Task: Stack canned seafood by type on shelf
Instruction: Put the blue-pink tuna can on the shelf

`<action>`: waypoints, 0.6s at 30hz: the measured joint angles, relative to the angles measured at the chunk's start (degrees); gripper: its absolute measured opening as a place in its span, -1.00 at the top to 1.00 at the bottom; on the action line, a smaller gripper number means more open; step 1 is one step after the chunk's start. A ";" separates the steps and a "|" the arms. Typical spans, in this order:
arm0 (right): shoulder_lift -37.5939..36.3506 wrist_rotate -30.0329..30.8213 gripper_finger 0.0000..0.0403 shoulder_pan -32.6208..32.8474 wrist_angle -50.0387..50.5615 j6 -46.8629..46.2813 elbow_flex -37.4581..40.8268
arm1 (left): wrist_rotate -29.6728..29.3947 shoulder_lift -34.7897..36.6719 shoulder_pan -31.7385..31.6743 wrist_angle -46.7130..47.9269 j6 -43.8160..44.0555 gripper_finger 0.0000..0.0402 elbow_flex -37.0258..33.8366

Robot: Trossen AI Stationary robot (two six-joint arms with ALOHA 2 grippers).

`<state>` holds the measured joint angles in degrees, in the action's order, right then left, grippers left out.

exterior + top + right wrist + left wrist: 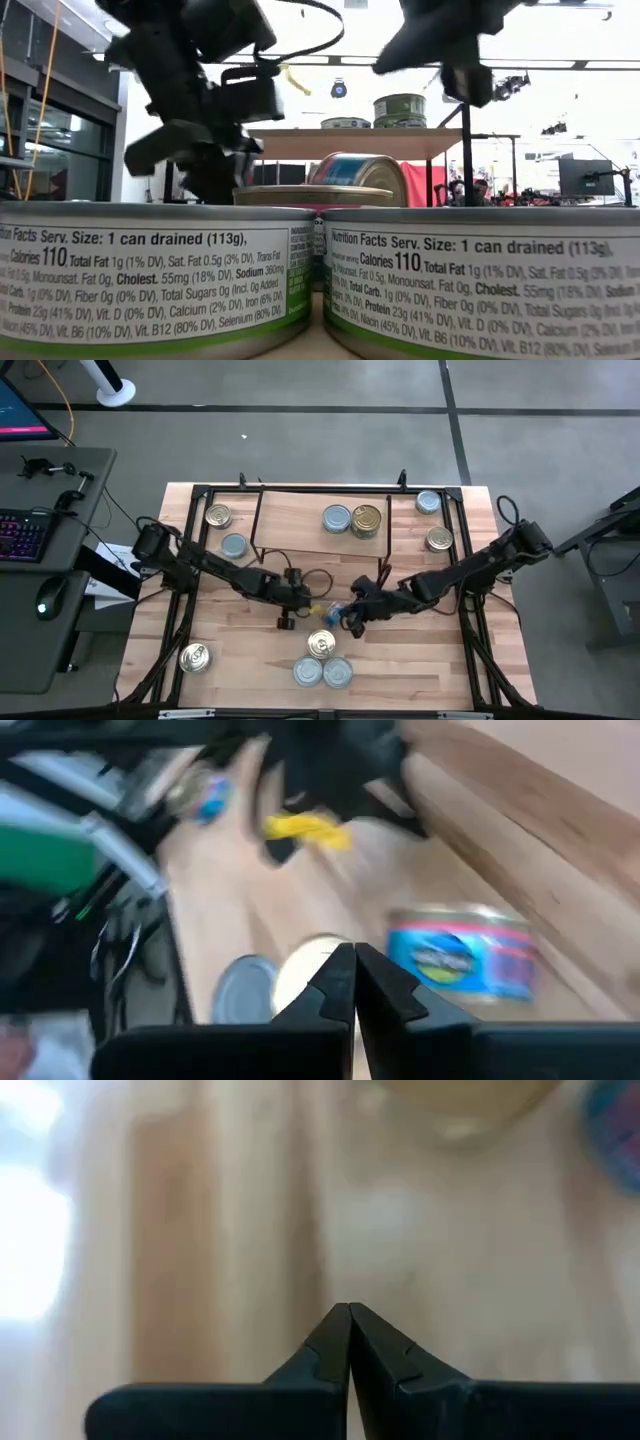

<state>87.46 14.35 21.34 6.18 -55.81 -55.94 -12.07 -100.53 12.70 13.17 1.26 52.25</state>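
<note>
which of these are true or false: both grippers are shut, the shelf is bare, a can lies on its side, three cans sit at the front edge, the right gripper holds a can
1. Both grippers are shut: true. The left gripper and right gripper show fingertips pressed together.
2. The low light-wood shelf is bare: false. A pale blue-silver tin and a gold tin sit on it.
3. A can lies on its side: true, the blue-labelled tin.
4. Three cans sit at the front edge: true, one gold-lidded tin and two silver tins.
5. The right gripper holds a can: false, it is shut on nothing.

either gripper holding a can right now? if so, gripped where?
Nothing held. The left gripper and right gripper both show fingertips pressed together with nothing between them, over the tabletop near the blue-labelled can.
</note>
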 joint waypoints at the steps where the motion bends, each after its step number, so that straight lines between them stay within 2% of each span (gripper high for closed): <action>1: -0.15 -2.43 1.00 -0.89 -1.32 3.17 -0.01 | -0.70 1.09 -0.25 1.71 1.15 1.00 -0.03; 5: 1.10 -14.87 0.97 -5.37 -1.65 13.68 -3.06 | -2.28 7.79 -0.18 -0.78 9.71 1.00 -4.65; 8: 2.81 -19.26 0.82 -8.22 6.51 23.27 -8.92 | -4.87 13.98 2.05 -7.41 20.58 1.00 -10.98; 13: 6.43 -22.09 0.36 -10.50 24.98 41.19 -20.67 | -11.20 23.02 8.99 -14.69 36.37 1.00 -19.51; 18: 12.42 -22.33 -0.18 -10.49 38.53 56.40 -27.86 | -17.52 27.43 14.57 -17.00 45.41 1.00 -21.09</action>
<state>99.87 -7.98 10.85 44.71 0.59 -83.81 -29.59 -73.11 27.27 -3.82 46.67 31.16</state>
